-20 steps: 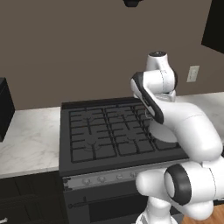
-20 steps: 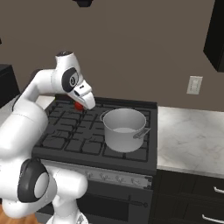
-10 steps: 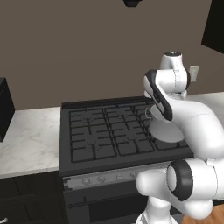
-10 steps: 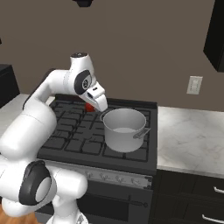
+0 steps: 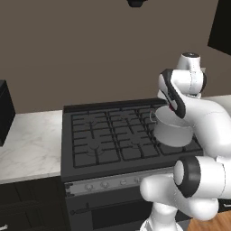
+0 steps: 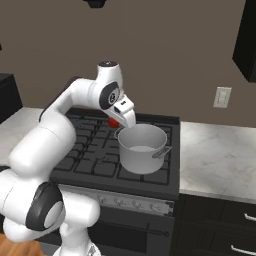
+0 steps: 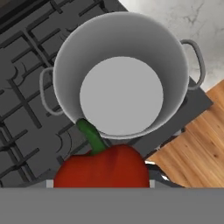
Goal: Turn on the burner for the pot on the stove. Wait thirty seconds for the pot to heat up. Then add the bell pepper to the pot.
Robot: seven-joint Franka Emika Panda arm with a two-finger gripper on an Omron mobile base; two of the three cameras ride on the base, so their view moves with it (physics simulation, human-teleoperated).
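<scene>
Left base view: the black gas stove (image 5: 113, 135) with its grid of grates sits between pale marble surface (image 5: 27, 144) on the left and the white arm on the right; the silver-grey cylindrical metal pot (image 5: 171, 131) stands on the stove's right side, partly hidden by the arm.
Right base view: the pot (image 6: 142, 148) rests on the near right grates with one loop handle turned toward the near right; the gripper (image 6: 120, 121) hangs at the pot's far left rim, with a bit of the bright red bell pepper (image 6: 114, 122) showing behind it.
Hand view: looks straight down into the pot (image 7: 127, 65), whose floor is bare; the pepper (image 7: 101, 169) with its green stem lies just outside the rim.
Gripper: closed on the bell pepper, held above the grates beside the pot.
</scene>
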